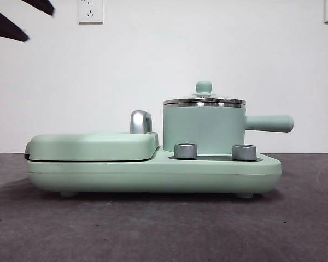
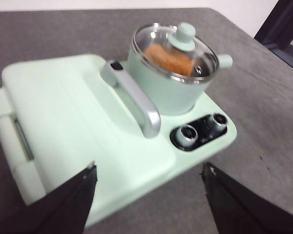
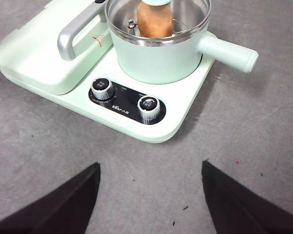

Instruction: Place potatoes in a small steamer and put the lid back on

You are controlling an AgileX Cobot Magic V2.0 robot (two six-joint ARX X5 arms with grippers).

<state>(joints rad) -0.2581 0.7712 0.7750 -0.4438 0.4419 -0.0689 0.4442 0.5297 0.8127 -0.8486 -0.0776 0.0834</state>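
Note:
The small mint-green steamer (image 1: 203,131) stands on the right half of the mint-green cooker base, its handle (image 1: 269,123) pointing right. The glass lid (image 1: 204,101) with its mint knob (image 1: 204,87) sits on the steamer's rim. The orange-brown potato (image 2: 167,58) lies inside and shows through the glass; it also shows in the right wrist view (image 3: 155,20). My left gripper (image 2: 149,195) is open and empty, above the near edge of the griddle side. My right gripper (image 3: 151,195) is open and empty over the bare table in front of the cooker's knobs.
The flat griddle cover (image 1: 93,145) with its steel handle (image 1: 140,121) fills the cooker's left half. Two steel knobs (image 1: 186,151) (image 1: 244,152) face front. A black arm tip (image 1: 11,24) shows at the top left. Grey table (image 1: 164,229) lies all around.

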